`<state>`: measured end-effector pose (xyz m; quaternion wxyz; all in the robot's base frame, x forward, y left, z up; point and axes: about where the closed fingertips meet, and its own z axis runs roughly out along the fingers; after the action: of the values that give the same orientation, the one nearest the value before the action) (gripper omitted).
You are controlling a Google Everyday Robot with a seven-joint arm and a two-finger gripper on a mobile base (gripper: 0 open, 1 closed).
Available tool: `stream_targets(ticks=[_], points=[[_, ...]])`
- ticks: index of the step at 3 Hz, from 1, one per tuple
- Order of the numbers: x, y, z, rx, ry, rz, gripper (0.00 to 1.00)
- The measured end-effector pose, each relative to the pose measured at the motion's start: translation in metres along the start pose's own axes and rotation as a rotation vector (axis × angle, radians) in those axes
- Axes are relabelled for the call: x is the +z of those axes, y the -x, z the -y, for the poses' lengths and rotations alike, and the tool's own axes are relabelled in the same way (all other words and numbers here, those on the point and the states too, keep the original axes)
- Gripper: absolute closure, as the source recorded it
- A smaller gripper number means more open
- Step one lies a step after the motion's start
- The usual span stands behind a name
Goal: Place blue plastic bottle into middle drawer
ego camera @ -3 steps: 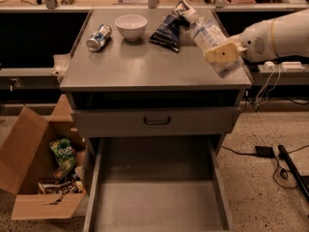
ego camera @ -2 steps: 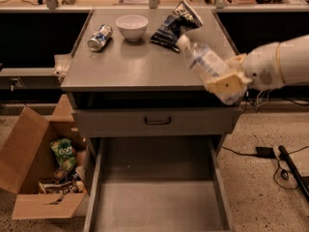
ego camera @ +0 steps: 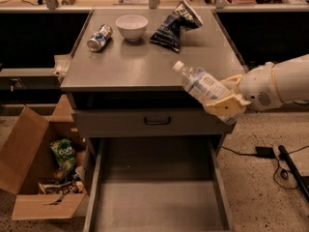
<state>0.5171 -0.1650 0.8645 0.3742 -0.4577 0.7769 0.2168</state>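
The clear blue plastic bottle point(ego camera: 200, 84), white-capped and pale-labelled, is gripped at its lower end by the closed tan end effector point(ego camera: 221, 94). It is held tilted, cap upward, over the front right edge of the smooth grey table point(ego camera: 145, 64). Below the table's front, the middle drawer point(ego camera: 159, 199), a flat metal tray, stands open.

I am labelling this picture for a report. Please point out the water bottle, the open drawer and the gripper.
water bottle point(ego camera: 203, 85), camera view, on its label.
open drawer point(ego camera: 159, 204), camera view, on its bare floor.
gripper point(ego camera: 227, 94), camera view, right side, midway between the fingers shut on the bottle.
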Motion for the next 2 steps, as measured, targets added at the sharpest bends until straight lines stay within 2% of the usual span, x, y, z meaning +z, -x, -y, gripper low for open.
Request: stream_targets(ticks=[1,2], points=[[0.022,-0.025,-0.007,-0.044,0.001,-0.069,1.00],[0.075,-0.114,-0.037,-0.069,0.063,-0.233,1.00]])
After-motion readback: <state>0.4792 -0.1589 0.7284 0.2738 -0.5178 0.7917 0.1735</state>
